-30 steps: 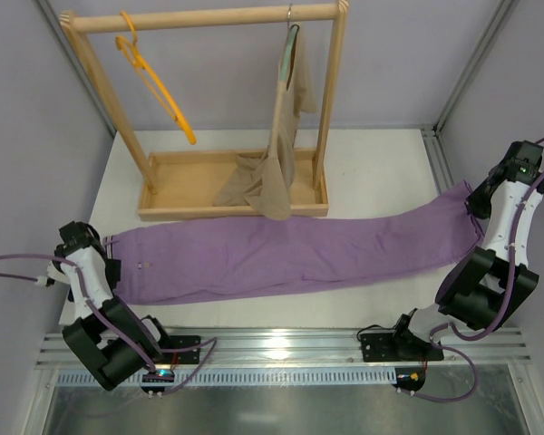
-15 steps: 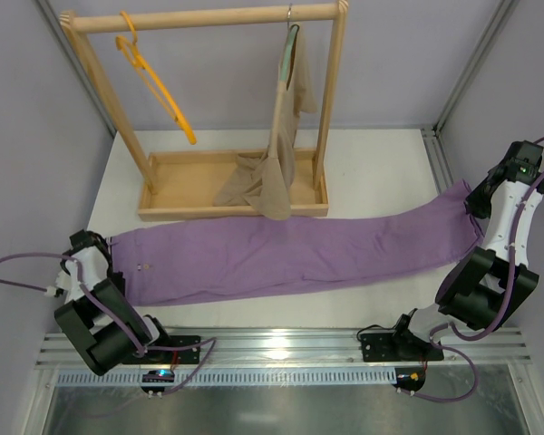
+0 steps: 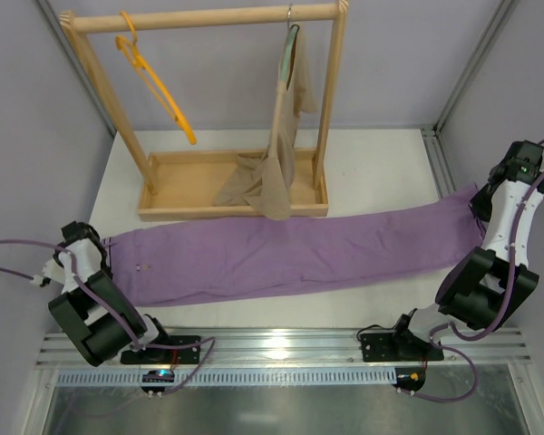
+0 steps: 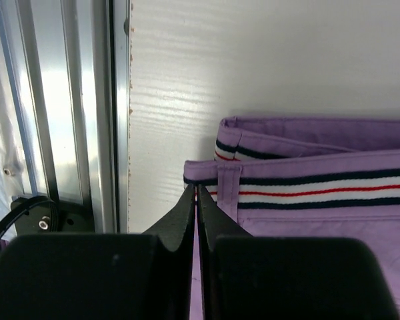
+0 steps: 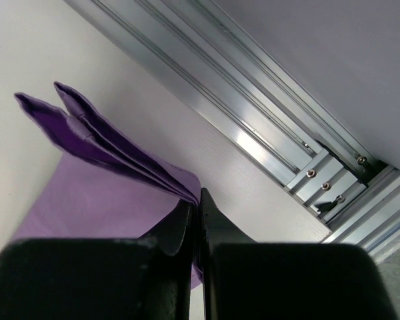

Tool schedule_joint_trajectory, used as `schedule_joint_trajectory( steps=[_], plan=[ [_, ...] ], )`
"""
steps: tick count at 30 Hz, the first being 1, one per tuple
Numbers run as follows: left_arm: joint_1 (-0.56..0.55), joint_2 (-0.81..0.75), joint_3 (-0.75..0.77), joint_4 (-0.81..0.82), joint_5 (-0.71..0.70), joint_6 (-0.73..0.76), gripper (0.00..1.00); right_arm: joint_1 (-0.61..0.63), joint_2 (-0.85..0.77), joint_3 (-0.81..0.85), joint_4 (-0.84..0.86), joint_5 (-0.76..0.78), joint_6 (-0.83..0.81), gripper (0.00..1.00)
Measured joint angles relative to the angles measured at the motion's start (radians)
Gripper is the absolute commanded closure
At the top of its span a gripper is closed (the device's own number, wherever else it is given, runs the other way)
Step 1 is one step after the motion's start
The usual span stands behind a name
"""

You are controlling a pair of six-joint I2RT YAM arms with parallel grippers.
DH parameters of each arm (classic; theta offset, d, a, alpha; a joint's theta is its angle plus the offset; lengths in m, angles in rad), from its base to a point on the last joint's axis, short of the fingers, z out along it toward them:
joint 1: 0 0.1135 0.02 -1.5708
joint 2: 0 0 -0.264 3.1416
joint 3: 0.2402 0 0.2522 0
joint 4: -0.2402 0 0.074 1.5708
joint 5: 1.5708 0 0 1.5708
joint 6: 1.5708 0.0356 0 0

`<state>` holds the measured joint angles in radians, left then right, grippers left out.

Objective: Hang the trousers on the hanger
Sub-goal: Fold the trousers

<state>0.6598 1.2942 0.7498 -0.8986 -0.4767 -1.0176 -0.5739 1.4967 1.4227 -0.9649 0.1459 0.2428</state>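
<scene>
A wooden rack (image 3: 204, 16) stands at the far side of the white worktop (image 3: 381, 163). Its round top bar is carried by two uprights that rise from a shallow wooden tray (image 3: 177, 172) at its foot. Near the right end of the bar hangs a grey-green hanger (image 3: 292, 38) carrying a beige garment (image 3: 286, 127). The cloth drops straight down, and its lower part lies crumpled on the tray floor and laps over the tray's front rim. Ribbed aluminium rails (image 3: 281, 344) run along the worktop's near edge, and another runs along its right edge (image 3: 438, 159). Plain pale grey-lilac walls (image 3: 408, 54) close in the back and sides.
</scene>
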Motion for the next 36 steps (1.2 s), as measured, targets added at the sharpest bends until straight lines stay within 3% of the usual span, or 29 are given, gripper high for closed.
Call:
schedule_joint_trajectory(
  steps=[4, 5, 6, 8, 13, 17, 22, 25, 27, 28, 29, 30, 32, 36],
  plan=[
    [0.010, 0.030, 0.019, 0.011, -0.021, 0.026, 1.00, -0.005, 0.002, 0.012, -0.003, 0.015, 0.003, 0.96],
    [0.011, 0.040, 0.024, 0.010, -0.017, 0.035, 0.93, -0.006, 0.002, 0.014, -0.002, 0.014, 0.003, 0.96],
    [0.012, 0.047, 0.030, 0.008, -0.012, 0.044, 0.79, -0.007, 0.002, 0.014, -0.001, 0.013, 0.003, 0.96],
    [0.012, 0.058, 0.044, -0.002, 0.004, 0.061, 0.41, -0.007, 0.002, 0.014, -0.001, 0.012, 0.004, 0.96],
    [0.015, -0.009, 0.028, -0.009, 0.049, 0.028, 0.35, -0.009, 0.002, 0.013, 0.004, -0.004, 0.007, 0.96],
    [0.015, -0.124, -0.051, 0.006, 0.098, 0.002, 0.35, -0.009, 0.002, 0.013, 0.009, -0.019, 0.007, 0.96],
    [0.015, -0.149, -0.116, 0.010, 0.141, -0.040, 0.34, -0.009, 0.002, 0.013, 0.011, -0.033, 0.007, 0.96],
    [0.015, -0.140, -0.142, 0.032, 0.148, -0.055, 0.35, -0.009, 0.002, 0.013, 0.013, -0.039, 0.007, 0.96],
    [0.015, -0.123, -0.156, 0.055, 0.150, -0.067, 0.44, -0.010, 0.002, 0.013, 0.015, -0.042, 0.007, 0.96],
    [0.015, -0.113, -0.161, 0.071, 0.155, -0.074, 0.51, -0.010, 0.002, 0.013, 0.015, -0.043, 0.007, 0.96],
    [0.015, -0.105, -0.160, 0.085, 0.161, -0.079, 0.72, -0.010, 0.002, 0.013, 0.014, -0.044, 0.007, 0.96],
    [0.014, -0.097, -0.158, 0.099, 0.168, -0.085, 0.84, -0.010, 0.002, 0.013, 0.014, -0.045, 0.007, 0.96],
    [0.014, -0.087, -0.153, 0.124, 0.179, -0.078, 1.00, -0.010, 0.002, 0.013, 0.014, -0.044, 0.007, 0.96],
    [0.014, -0.080, -0.146, 0.118, 0.171, -0.074, 1.00, -0.010, 0.002, 0.014, 0.014, -0.043, 0.007, 0.96]
  ],
)
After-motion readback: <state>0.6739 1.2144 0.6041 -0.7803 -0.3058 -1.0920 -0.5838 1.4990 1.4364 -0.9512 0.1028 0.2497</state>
